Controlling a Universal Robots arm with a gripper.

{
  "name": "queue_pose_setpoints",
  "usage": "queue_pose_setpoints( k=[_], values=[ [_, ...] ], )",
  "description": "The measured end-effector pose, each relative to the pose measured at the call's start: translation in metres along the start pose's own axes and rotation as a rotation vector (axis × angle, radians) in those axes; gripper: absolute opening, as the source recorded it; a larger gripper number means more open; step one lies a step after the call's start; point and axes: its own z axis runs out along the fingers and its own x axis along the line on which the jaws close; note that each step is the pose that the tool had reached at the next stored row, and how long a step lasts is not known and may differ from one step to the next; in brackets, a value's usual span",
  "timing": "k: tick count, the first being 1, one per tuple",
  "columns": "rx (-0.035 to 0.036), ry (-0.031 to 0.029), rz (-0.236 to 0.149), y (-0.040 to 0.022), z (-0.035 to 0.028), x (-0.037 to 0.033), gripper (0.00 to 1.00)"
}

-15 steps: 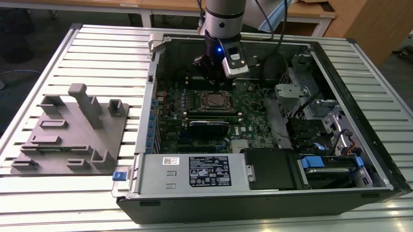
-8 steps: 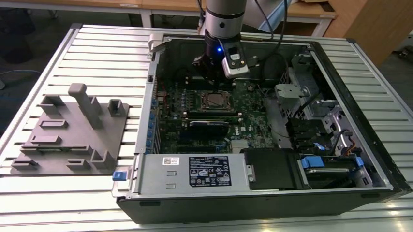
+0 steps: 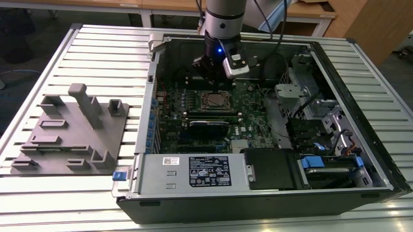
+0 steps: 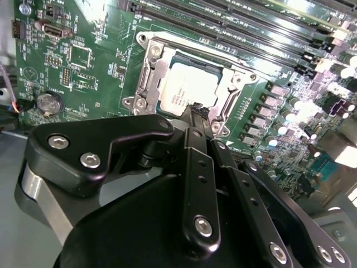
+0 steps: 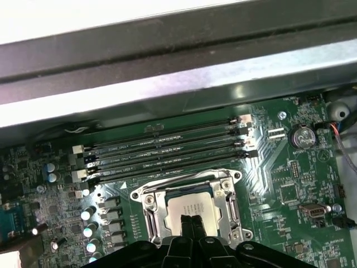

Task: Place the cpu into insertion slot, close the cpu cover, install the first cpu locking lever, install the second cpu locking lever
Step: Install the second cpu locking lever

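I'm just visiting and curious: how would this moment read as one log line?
cpu: seated in insertion slot | cpu cover: closed over it | tool: shut, tips at chip edge

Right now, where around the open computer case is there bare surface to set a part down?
Bare slats of the table lie behind the grey fixture block, and more run along the front of the computer case. Inside the case it is crowded: the tool hangs over the cpu.
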Motion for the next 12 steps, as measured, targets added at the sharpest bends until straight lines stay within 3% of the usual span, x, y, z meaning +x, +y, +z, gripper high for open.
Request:
queue_pose_setpoints(
  k=[5,8,12],
  values=[
    [-0.001,0.0007,-0.04,-0.0001,0.0034,0.0002,0.11],
    [0.0045,-0.001,-0.043,-0.0002,0.0044,0.0002,0.11],
    [0.0037,-0.0017,-0.044,-0.0003,0.0047,0.0003,0.11]
  ],
)
